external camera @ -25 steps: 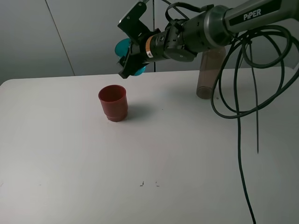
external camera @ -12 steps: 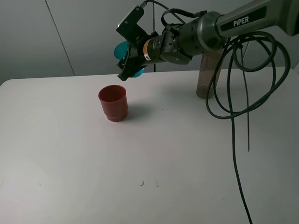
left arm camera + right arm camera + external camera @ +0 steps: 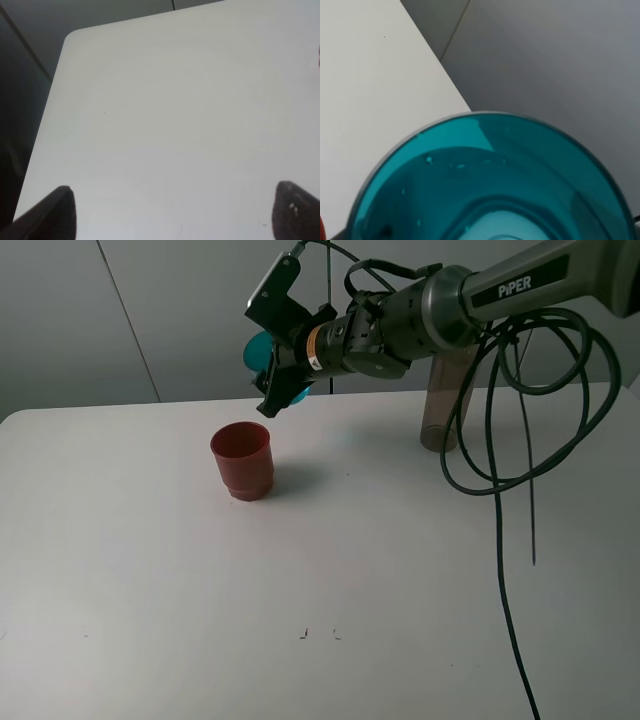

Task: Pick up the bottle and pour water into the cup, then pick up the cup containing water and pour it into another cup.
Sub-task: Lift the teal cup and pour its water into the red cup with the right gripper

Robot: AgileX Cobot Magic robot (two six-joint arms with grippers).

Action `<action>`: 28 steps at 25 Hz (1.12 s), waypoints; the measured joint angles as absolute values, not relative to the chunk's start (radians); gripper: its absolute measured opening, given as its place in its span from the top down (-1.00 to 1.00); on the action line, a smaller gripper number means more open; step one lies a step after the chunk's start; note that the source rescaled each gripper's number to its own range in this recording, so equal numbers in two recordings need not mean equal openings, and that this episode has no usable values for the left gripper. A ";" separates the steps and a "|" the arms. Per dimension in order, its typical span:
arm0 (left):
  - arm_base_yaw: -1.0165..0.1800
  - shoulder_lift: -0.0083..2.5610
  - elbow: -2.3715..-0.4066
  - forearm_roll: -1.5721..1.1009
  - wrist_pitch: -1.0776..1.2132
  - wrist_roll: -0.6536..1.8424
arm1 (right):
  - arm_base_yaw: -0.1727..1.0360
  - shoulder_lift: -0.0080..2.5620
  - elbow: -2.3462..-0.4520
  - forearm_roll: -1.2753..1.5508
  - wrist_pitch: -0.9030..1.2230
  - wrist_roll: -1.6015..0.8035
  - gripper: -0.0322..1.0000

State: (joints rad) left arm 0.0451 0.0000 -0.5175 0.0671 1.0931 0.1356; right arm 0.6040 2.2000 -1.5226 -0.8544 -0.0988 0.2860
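My right arm [image 3: 480,295]: reaching leftward across the middle, held high, wrist rolled sideways. My right gripper [image 3: 272,362]: clamped on the cup [image 3: 260,348]. My left gripper [image 3: 175,220]: jaws spread apart.

White table [image 3: 150,590] w/ rounded corners, plain grey panel wall [image 3: 60,320] behind, soft even light.

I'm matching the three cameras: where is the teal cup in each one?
Exterior high: teal cup upper centre-left, held by the right gripper.
Left wrist: not in it.
Right wrist: teal cup fills the lower part, mouth toward the camera.
Shared landmark: the white table.
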 joint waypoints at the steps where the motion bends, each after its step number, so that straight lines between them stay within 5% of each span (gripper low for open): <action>1: 0.045 0.000 -0.518 0.067 1.093 0.136 | 0.604 2.200 -1.523 -0.854 -0.099 0.286 0.77; 28: 0.045 0.000 -0.518 0.069 1.093 0.136 | 0.618 2.200 -1.568 -0.854 -0.101 0.042 0.77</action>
